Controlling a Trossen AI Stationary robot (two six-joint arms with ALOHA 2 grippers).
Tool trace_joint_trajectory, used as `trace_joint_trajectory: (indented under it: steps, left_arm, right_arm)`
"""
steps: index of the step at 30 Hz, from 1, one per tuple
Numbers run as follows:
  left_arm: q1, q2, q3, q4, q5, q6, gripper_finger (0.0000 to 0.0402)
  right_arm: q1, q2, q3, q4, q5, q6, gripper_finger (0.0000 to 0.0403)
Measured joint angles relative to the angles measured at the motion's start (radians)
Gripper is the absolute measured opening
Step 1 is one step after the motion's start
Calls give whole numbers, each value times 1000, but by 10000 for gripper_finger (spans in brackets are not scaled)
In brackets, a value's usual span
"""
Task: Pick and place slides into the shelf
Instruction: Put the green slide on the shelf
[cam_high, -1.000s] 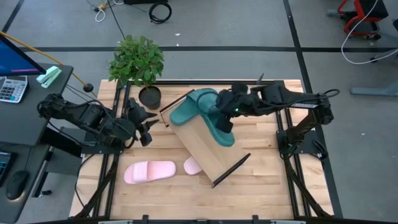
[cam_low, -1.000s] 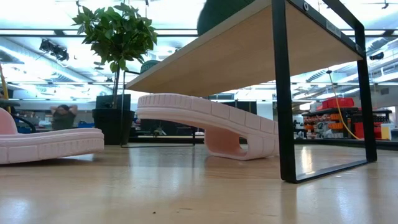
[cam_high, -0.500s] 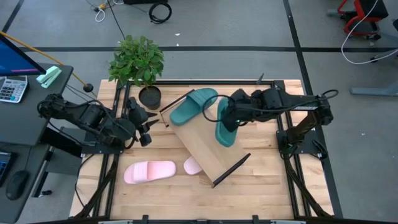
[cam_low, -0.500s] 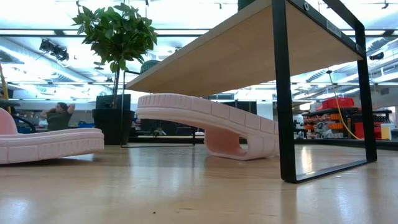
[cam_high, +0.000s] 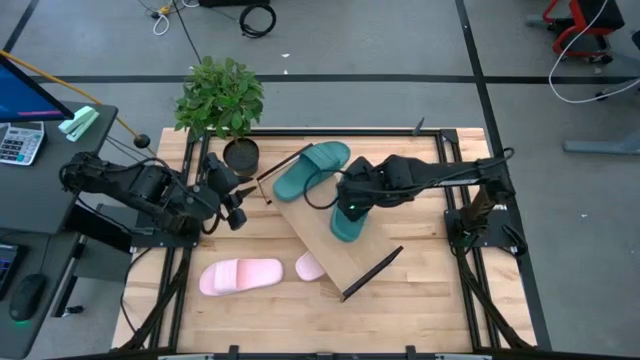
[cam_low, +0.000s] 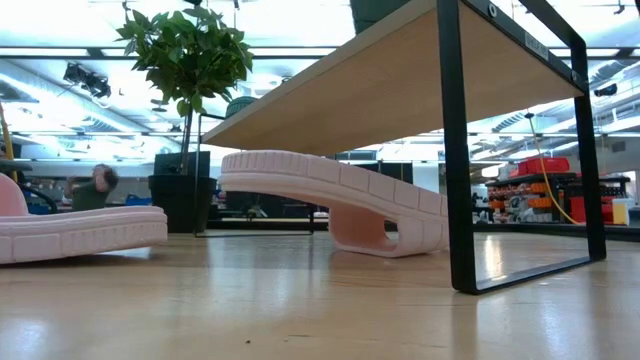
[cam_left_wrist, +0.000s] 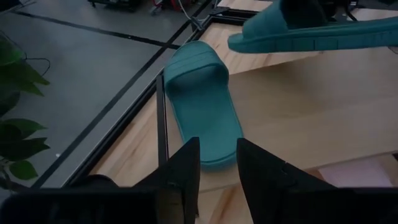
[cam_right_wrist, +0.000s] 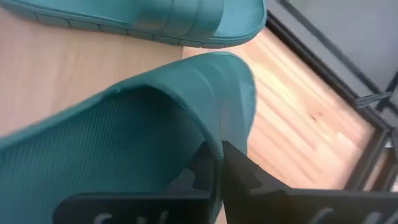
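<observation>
The shelf (cam_high: 335, 235) is a light wood board with black end bars, standing slantwise on the table. One teal slide (cam_high: 310, 170) lies on its far end, sole down, and shows in the left wrist view (cam_left_wrist: 202, 118). My right gripper (cam_high: 347, 200) is shut on a second teal slide (cam_high: 348, 218) over the board's middle. A pink slide (cam_high: 240, 275) lies on the table at the near left. Another pink slide (cam_low: 330, 200) sits partly under the shelf. My left gripper (cam_left_wrist: 217, 162) waits open by the table's left edge, holding nothing. My right gripper pinches the edge of the teal slide's strap (cam_right_wrist: 231, 124) between its two fingers, one finger under the strap and one outside. The fingers come from above, slanting down. The slide (cam_left_wrist: 317, 34) hangs about level below them and looks clear of the board.
A potted plant (cam_high: 225, 105) stands at the table's far left corner, close to the shelf's far end bar (cam_high: 285, 165). The near end bar (cam_high: 372, 268) rises over the table's middle. Bare tabletop (cam_high: 430, 300) lies at the near right.
My right gripper has sunk toward the shelf, rolled and tipped further down. It has kept the teal slide over much the same part of the board. The slide has turned about with it and hangs lower.
</observation>
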Motion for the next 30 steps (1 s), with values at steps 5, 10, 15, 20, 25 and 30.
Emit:
trace_joint_trajectory:
  steps: [5, 10, 15, 20, 25, 30]
  left_arm:
    - [0, 0, 0, 0, 2, -9, 111]
    - [0, 0, 0, -1, 2, -10, 114]
    - [0, 0, 0, -1, 2, 21, 112]
    - [0, 0, 0, 2, 2, 8, 116]
    - [0, 0, 0, 2, 2, 2, 119]
    - [0, 0, 0, -1, 2, 2, 117]
  right_arm:
    - [-33, 18, -1, 4, 21, -6, 11]
    - [-69, 25, -1, 8, 27, 1, 11]
    - [-89, 33, -1, 21, 23, 2, 11]
    - [-111, 47, -1, 54, 9, 51, 11]
    - [-122, 69, 0, 71, -37, 89, 11]
    - [-117, 93, -1, 84, -51, 130, 11]
